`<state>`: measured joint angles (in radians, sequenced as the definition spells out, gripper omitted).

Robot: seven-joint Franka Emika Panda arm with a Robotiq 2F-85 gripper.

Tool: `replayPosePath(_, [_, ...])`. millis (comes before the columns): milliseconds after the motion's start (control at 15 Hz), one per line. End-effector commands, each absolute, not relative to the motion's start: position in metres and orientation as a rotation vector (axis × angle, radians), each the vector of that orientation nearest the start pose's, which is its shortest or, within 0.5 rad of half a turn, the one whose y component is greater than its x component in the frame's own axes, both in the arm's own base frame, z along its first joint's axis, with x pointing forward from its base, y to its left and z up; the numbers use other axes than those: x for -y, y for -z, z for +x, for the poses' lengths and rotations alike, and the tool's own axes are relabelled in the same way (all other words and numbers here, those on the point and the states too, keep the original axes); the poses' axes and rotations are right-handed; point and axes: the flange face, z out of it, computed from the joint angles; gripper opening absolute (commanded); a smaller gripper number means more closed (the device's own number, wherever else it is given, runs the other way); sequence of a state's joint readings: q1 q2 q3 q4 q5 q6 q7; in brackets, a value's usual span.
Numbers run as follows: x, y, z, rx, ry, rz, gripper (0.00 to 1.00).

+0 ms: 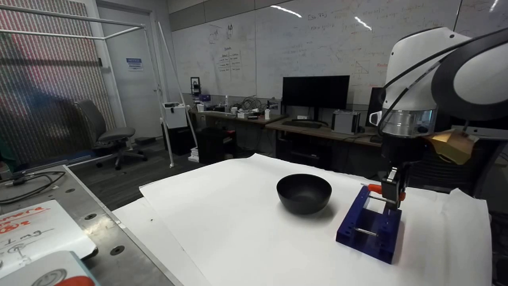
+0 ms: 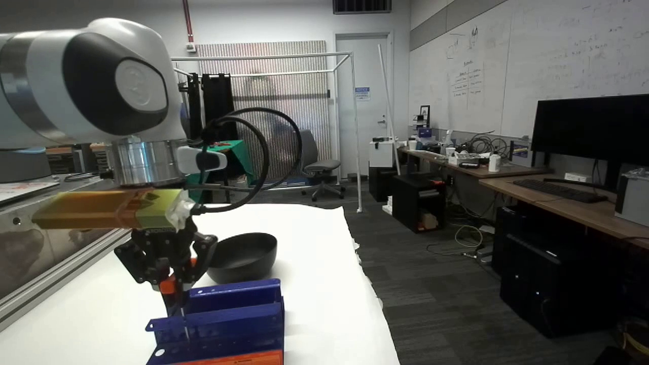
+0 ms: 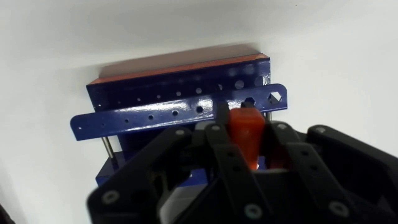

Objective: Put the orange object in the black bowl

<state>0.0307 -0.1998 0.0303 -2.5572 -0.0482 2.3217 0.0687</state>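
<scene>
Bearing black bowl [image 1: 304, 195]: creased white sheet [image 1: 238, 210] | beyond: monitor [image 1: 316, 91], whiteboard [image 1: 274, 51]

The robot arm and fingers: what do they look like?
The rounded white arm has black cables, a silver ring and a black joint cover with a pale oval cap. Below the ring is a yellow-and-orange block. The jointed black fingers have round silver screws.

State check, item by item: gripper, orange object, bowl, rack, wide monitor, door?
The gripper: closed on the orange object.
The orange object: gripped; contact with the blue rack unclear.
The black bowl: upright, not touching the blue rack, nothing visible inside.
The blue rack: standing on the white sheet.
The wide monitor: screen dark.
The door: shut.
</scene>
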Motion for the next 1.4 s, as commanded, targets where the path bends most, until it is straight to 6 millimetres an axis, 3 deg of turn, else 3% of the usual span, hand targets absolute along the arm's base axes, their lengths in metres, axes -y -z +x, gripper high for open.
replayPosePath(0, [-0.025,-0.366,0.434,-0.005,0.029,-3.255,0.12])
replayPosePath(200, [-0.029,-0.397,0.428,-0.086,0.129,-3.289,0.12])
replayPosePath(467, [-0.028,-0.454,0.409,-0.275,0.276,-3.308,0.12])
replayPosePath(600, [-0.02,-0.48,0.402,-0.374,0.357,-3.25,0.12])
replayPosePath(733, [-0.005,-0.494,0.403,-0.473,0.467,-3.154,0.11])
replayPosePath(933, [0.025,-0.491,0.416,-0.6,0.567,-3.006,0.09])
replayPosePath(1067, [0.038,-0.477,0.43,-0.677,0.648,-2.897,0.07])
replayPosePath(1333, [0.03,-0.425,0.472,-0.729,0.748,-2.746,0.07])
